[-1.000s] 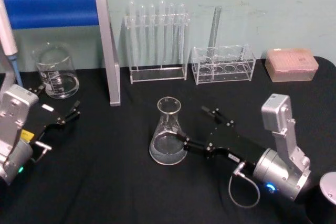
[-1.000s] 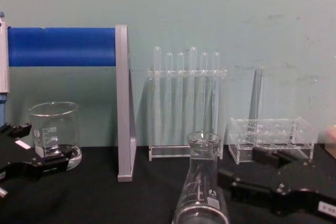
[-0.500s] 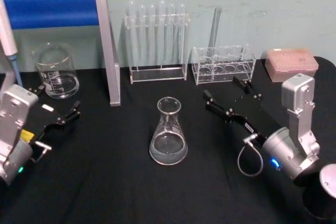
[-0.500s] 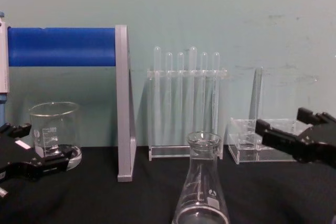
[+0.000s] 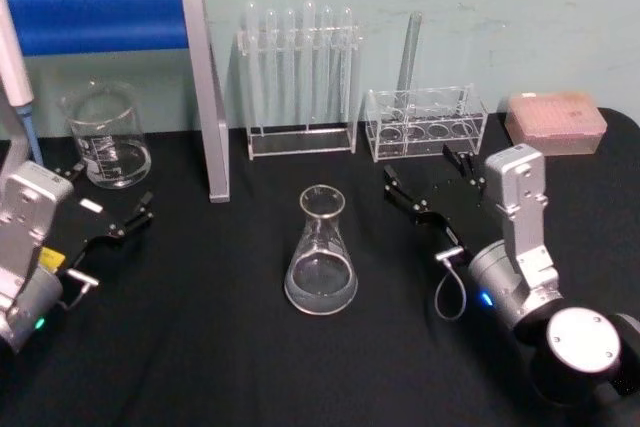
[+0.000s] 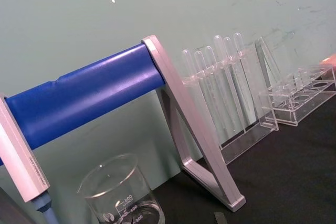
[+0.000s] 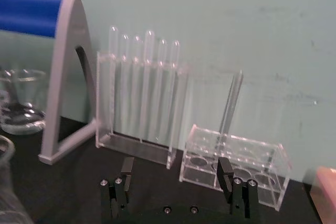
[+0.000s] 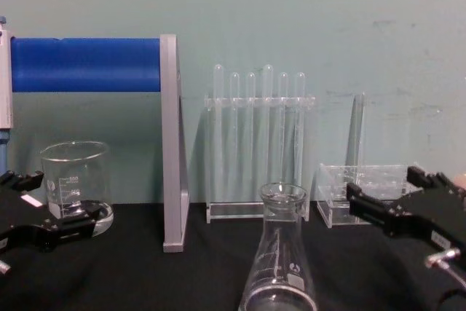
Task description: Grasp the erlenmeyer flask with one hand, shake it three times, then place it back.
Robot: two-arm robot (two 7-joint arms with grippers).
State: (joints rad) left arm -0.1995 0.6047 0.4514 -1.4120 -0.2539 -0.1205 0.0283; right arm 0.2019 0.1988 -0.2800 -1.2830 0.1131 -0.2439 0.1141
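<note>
Head view shows the erlenmeyer flask (image 5: 321, 253) upright at frame centre, fragile, slippery glass best gripped at its neck; right gripper (image 5: 430, 184) spread wide, empty.

We see bare desk (image 5: 220, 347) all around the flask (image 5: 321, 252), so either side is open. Racks (image 5: 300, 77) and a stand (image 5: 205, 97) crowd the desk's far edge; the beaker (image 5: 105, 137) blocks the far left corner.

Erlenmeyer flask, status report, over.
Right tool open, empty, off right of the erlenmeyer flask. Left tool open, parked near beaker. Flask upright on table, free. Nothing in between.
</note>
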